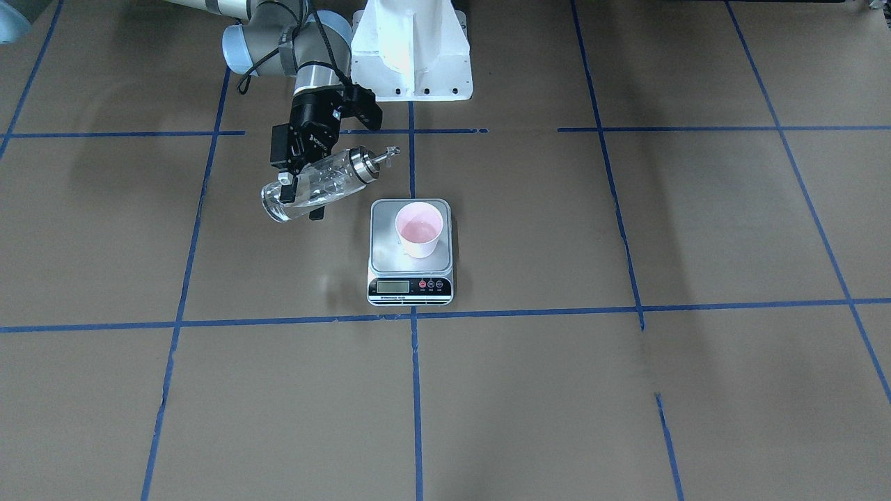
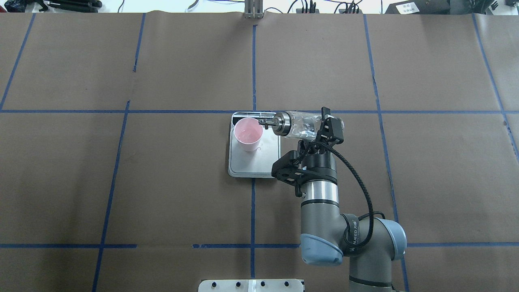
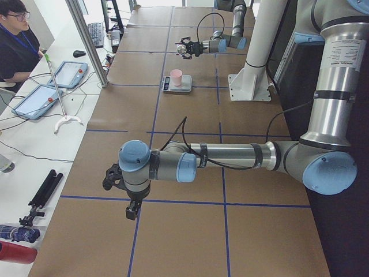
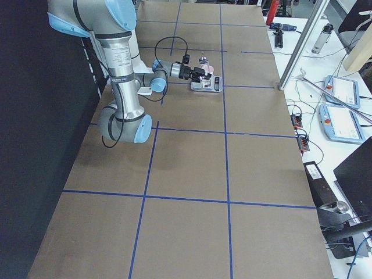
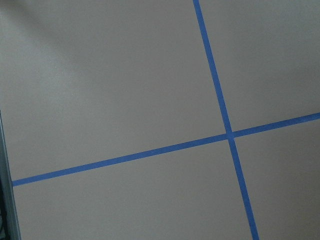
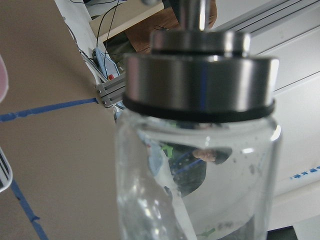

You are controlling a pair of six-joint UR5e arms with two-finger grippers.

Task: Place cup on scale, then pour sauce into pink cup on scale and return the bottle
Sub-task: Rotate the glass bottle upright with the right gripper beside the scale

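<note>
glass bottle (image 1: 317, 186) tilted near level, clamped between right gripper (image 1: 301, 200) fingers; overhead view alone shows spout (image 2: 265, 121) by cup (image 2: 248, 134) rim.

On the scale (image 1: 411, 261): platform (image 1: 385, 243) grey metal, smooth, satin sheen; front strip (image 1: 445, 287) glossy blk plastic. On it, the cup (image 1: 419, 228): pale pink paper, matt. Beside the scale, the bottle (image 1: 317, 186): clear glass, glossy, bright reflections. Its cap (image 6: 200, 75) is polished silver metal, mirror-like, over a thin blk matt ring (image 6: 200, 111). Under the scale, the table (image 2: 162, 182): brown paper cover, matt, w/ smooth blue tape lines (image 2: 253, 73). By the scale, the right gripper (image 1: 301, 200): blk, mostly matt. Its arm (image 2: 320, 202): satin silver metal, glossy pale blue caps.
</note>
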